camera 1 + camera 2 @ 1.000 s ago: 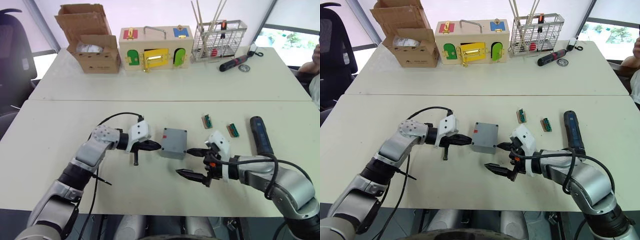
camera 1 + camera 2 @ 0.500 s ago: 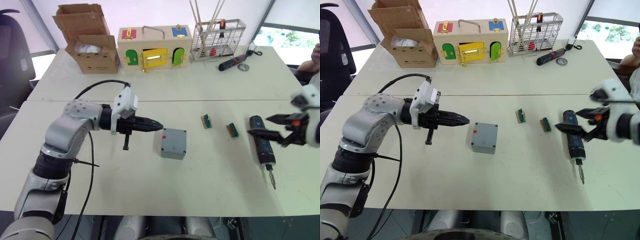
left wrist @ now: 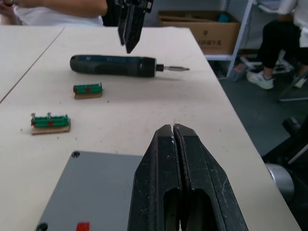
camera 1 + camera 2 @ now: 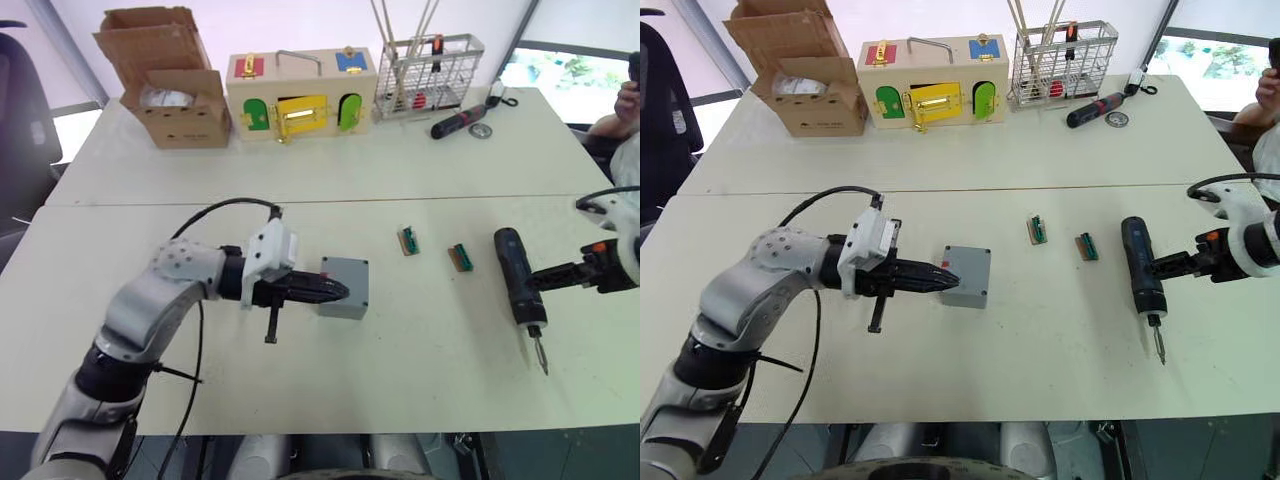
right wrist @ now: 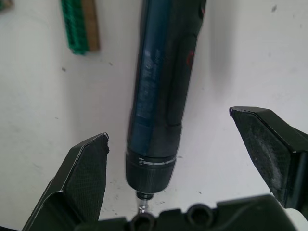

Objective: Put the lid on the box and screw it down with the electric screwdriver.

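Your left gripper (image 4: 948,277) moves back above box (image 4: 345,287), fingers pressed together | right gripper (image 5: 179,149) spread wide over electric screwdriver (image 4: 518,275).

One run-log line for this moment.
left gripper: shut, at grey plastic box | right gripper: open, straddling black electric screwdriver | screwdriver: lying on table
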{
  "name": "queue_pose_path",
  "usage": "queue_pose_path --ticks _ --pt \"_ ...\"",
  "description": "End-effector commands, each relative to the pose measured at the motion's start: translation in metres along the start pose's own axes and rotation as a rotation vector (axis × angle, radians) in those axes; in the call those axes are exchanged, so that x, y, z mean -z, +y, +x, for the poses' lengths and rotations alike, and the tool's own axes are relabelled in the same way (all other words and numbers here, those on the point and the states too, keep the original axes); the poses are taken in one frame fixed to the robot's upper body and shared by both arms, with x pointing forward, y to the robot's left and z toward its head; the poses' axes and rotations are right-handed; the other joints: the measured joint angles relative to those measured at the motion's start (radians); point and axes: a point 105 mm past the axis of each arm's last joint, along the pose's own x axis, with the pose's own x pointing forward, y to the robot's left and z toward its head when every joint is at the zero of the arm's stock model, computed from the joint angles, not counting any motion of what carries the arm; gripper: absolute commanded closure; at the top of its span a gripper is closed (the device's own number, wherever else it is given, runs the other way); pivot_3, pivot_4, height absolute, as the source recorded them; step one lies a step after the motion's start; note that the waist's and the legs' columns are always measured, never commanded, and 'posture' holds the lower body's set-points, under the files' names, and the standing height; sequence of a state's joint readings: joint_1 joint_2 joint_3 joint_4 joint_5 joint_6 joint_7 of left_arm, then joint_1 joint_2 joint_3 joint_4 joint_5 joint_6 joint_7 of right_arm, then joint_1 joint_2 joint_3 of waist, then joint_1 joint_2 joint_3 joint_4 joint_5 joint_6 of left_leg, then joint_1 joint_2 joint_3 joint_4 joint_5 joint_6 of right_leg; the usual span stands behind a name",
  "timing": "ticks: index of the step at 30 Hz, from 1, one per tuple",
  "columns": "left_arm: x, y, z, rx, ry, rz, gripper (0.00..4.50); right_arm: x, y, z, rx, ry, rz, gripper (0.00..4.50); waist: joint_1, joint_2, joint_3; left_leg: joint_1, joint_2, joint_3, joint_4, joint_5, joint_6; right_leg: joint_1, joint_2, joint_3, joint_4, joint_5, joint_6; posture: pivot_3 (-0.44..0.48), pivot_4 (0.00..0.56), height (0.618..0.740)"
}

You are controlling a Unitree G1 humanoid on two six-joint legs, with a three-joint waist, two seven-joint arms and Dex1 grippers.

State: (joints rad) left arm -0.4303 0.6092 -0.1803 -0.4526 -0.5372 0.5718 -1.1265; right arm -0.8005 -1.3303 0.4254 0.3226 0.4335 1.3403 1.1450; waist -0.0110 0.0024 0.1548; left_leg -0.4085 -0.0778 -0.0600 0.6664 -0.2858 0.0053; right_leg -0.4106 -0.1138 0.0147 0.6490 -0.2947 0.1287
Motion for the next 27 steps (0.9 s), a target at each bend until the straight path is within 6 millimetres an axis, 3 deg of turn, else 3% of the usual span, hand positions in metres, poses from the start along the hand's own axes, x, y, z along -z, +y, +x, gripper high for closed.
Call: queue_pose_path --ticks 1,14,15,22,23,27 --pt "-0.009 -0.006 -0.002 -0.021 -0.006 0.033 4.50 -0.003 -0.002 0.003 -0.003 0.034 -0.005 0.02 0.001 0.000 0.000 0.000 0.000 0.000 0.001 0.000 0.000 0.000 0.000 0.000 0.000 0.000 0.000 0.000 0.150 0.740" --pt "-0.004 -0.005 0.000 -0.073 0.010 0.020 4.50 0.014 -0.004 0.039 0.009 0.177 -0.007 0.02 0.004 -0.001 0.000 0.000 -0.001 0.000 0.002 0.000 0.000 0.002 0.000 0.000 0.000 0.000 0.000 0.000 0.150 0.740" --pt "-0.003 -0.004 0.000 -0.076 0.012 0.018 4.50 0.014 -0.006 0.042 0.029 0.183 -0.017 0.50 0.003 -0.002 -0.001 0.000 -0.001 0.000 0.002 0.000 0.000 0.002 0.000 0.000 0.000 0.000 0.000 0.000 0.150 0.740" --pt "0.000 -0.003 0.002 -0.089 0.022 0.020 4.50 0.021 -0.009 0.053 0.054 0.239 -0.103 2.35 0.001 -0.013 -0.007 0.002 -0.001 -0.001 0.003 0.000 0.000 0.004 0.000 0.000 0.000 0.000 0.000 0.000 0.150 0.740" --pt "0.000 -0.003 0.002 -0.093 0.024 0.020 4.50 0.023 -0.010 0.053 0.054 0.246 -0.108 2.52 0.002 -0.014 -0.008 0.002 -0.001 -0.001 0.003 0.000 0.000 0.004 0.000 0.000 0.000 0.000 0.000 0.000 0.150 0.740" --pt "0.002 -0.001 0.001 -0.106 0.030 0.022 4.50 0.034 -0.013 0.053 0.048 0.287 -0.136 2.52 0.006 -0.016 -0.009 0.002 -0.001 -0.002 0.003 0.000 0.000 0.004 0.000 0.000 0.000 0.000 0.000 0.000 0.150 0.740"
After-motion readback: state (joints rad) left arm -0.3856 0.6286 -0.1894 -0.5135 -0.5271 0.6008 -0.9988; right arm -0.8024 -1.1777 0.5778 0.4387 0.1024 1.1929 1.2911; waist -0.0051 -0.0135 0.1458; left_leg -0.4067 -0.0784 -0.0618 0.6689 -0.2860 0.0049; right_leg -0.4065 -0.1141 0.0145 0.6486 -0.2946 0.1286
